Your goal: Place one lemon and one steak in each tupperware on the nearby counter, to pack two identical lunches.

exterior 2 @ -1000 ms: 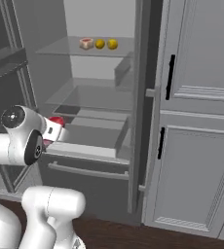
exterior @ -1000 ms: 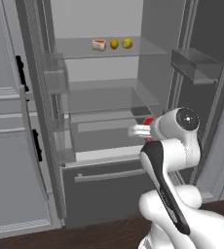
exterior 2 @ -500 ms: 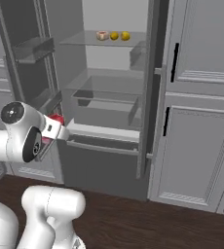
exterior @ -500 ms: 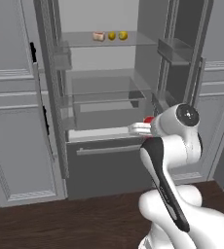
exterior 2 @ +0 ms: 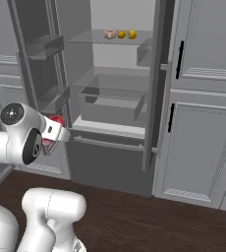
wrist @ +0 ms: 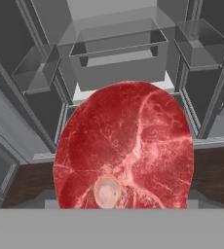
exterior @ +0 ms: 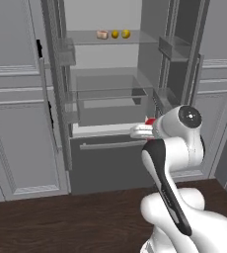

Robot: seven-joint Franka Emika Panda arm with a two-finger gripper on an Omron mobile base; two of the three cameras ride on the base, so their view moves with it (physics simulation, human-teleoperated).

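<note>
— From behind the arm on its left, what do you see?

— The fridge [exterior: 110, 89] stands open. On its top shelf [exterior: 135, 38] sit a pale steak [exterior: 102, 34] and two lemons [exterior: 115, 34], side by side. The arm's hand is drawn back in front of the drawer, and a bit of red, the held steak [exterior: 150, 121], peeks out at its tip.

— And from the other side?

— Same shelf, same trio: the pale steak [exterior 2: 109, 34] and the lemons [exterior 2: 121, 34] just beside it. The red steak [exterior 2: 56, 121] sits at the end of the hand, near the fridge's left door.

— The hand's own camera?

— The red steak [wrist: 123, 148] covers the middle: marbled, with a small pale bone disc low down. The fingers are hidden behind it, but they look clamped on it, standing fairly wide.

— How will it handle?

— I'd guess soft, a bit slick, not heavy. It may sag or slide if swung fast. Gripping across its thick middle seems right.

— And the lemons?

— Firm and round, likely to roll. I'd take one across its widest part, squarely. Only the edge of a white bench, and no tupperware, to be seen from here.
</note>
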